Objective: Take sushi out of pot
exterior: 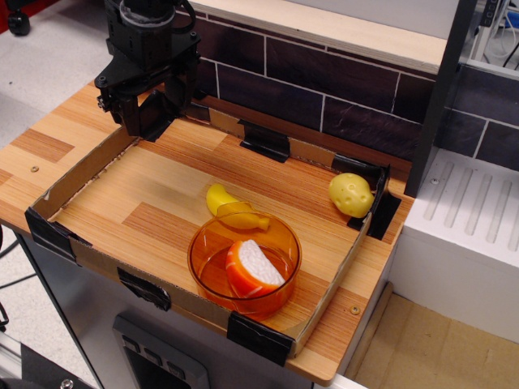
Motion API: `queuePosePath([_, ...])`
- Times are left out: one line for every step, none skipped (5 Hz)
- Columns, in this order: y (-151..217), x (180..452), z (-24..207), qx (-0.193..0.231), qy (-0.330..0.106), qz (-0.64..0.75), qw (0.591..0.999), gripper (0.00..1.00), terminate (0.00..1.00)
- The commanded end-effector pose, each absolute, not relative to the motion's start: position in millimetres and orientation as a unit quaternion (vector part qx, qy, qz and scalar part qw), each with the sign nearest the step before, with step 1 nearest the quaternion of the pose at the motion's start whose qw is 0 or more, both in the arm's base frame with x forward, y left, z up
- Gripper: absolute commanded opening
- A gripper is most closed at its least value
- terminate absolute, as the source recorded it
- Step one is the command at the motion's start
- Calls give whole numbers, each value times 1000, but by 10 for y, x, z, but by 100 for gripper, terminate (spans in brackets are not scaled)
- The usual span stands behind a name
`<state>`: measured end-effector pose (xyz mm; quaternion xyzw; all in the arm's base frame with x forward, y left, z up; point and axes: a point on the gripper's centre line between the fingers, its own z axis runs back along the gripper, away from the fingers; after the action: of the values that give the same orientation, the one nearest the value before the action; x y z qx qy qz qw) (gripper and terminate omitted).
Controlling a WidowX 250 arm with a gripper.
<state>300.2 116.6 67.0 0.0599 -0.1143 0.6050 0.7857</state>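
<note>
The sushi [253, 270], orange with pale stripes and a white face, lies inside the see-through orange pot [209, 243] near the front of the wooden tray. My black gripper [150, 109] hangs over the far left corner of the tray, well away from the pot. Its fingers [134, 113] stand apart with nothing between them.
A yellow banana-like toy [220, 198] lies just behind the pot, touching its rim. A yellow lumpy potato-like toy [350, 194] sits in the far right corner. Low cardboard walls [89, 174] with black tape ring the wooden surface. A dark brick wall [324, 81] stands behind.
</note>
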Motion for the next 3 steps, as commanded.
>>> queuePosePath([1166, 3002, 670, 60, -114, 605, 786, 100, 0])
queuePosePath([1027, 2930, 853, 73, -125, 565, 812, 100, 0])
queuePosePath([869, 2854, 1163, 36, -91, 536, 838, 100, 0])
